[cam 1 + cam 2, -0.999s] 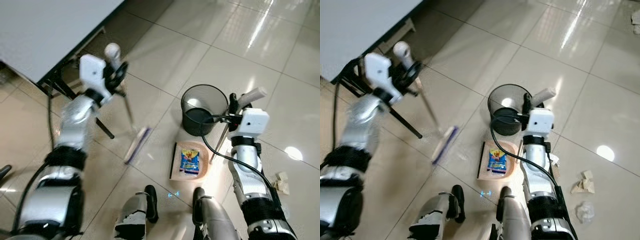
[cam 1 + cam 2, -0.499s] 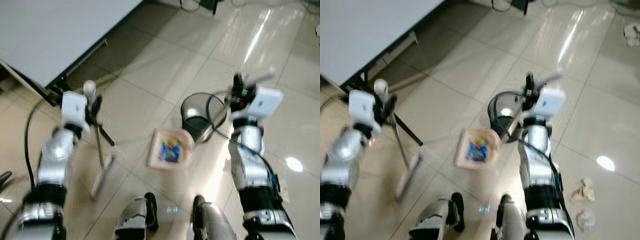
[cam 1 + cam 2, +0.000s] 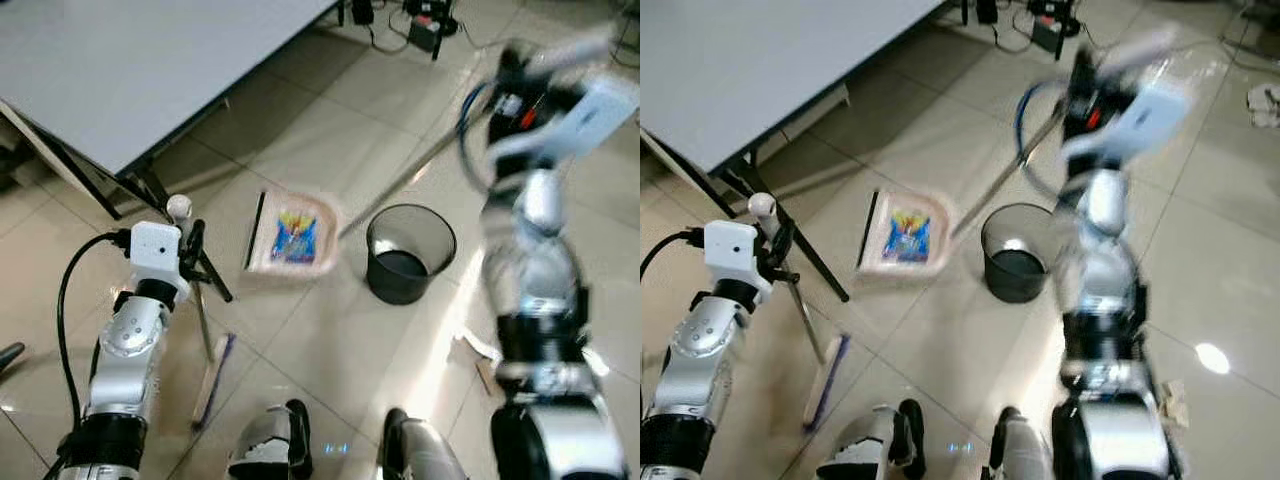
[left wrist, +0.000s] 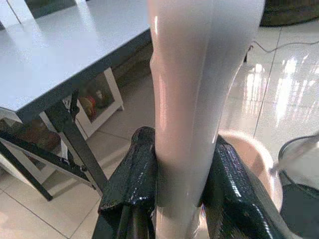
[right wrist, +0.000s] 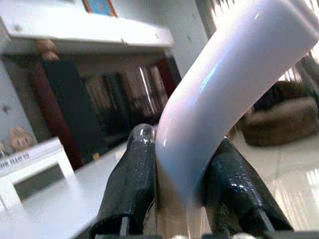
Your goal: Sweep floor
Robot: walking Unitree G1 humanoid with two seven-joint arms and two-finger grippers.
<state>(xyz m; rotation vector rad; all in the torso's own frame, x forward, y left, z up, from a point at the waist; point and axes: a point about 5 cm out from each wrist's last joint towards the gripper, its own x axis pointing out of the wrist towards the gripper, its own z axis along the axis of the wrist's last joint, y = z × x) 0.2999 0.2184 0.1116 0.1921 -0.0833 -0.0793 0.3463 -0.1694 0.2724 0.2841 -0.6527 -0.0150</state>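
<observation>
My left gripper (image 3: 186,238) is shut on the white handle (image 4: 189,74) of a broom, its black fingers (image 4: 137,169) clamped on either side. The broom stands nearly upright at my left, its head (image 3: 213,366) on the tiles. My right gripper (image 3: 522,88), raised high and blurred, is shut on the dustpan's long white handle (image 5: 224,84). The pink dustpan (image 3: 320,215) hangs in the air left of the black mesh bin (image 3: 409,250). A blue and yellow wrapper (image 3: 294,236) lies in the pan.
A white table (image 3: 120,70) with black legs (image 3: 140,190) stands at the left. Cables and a power strip (image 3: 430,25) lie on the far floor. Crumpled paper scraps (image 3: 478,352) lie by my right side. My feet (image 3: 270,450) are below.
My right arm has lifted the dustpan off the floor and swung it up to the left of the bin. The left arm has drawn the broom back to my left side.
</observation>
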